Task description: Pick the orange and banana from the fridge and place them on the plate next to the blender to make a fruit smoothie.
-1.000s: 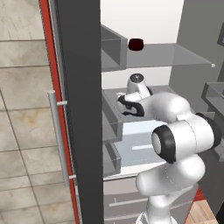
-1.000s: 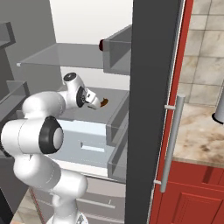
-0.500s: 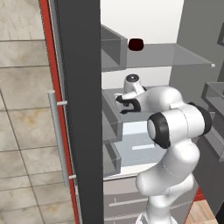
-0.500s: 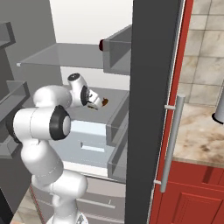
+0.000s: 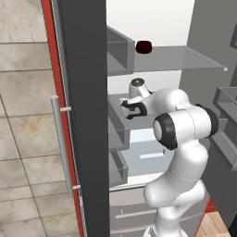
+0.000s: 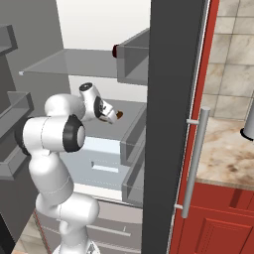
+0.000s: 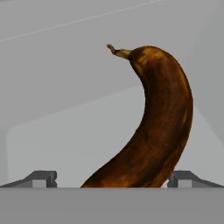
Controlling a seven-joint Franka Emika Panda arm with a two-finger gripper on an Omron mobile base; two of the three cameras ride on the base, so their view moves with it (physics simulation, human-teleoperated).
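Lying on a pale grey shelf inside the fridge, the banana is dark brown, mottled almost black along its outer curve with rusty streaks through the middle, and it ends in a short tan stem. In the hand view it looms large, its skin dull and its body thick through the middle.

The tool stands spread wide and grips nothing; its two dark fingertips show at either side of the lower end of the fruit, which passes between them. Whether either tip touches the skin cannot be told. In the right base view the tool reaches into the middle level of the fridge, under the clear glass shelf, with a small brown patch of the banana just at its tips. In the left base view the tool is at the same level.

Seen along the tool, the banana's long axis runs away from the camera, bowing toward the right and curling back so the stem end points up and to the left, far from the fingertips.

A dark red object sits on the glass shelf above.
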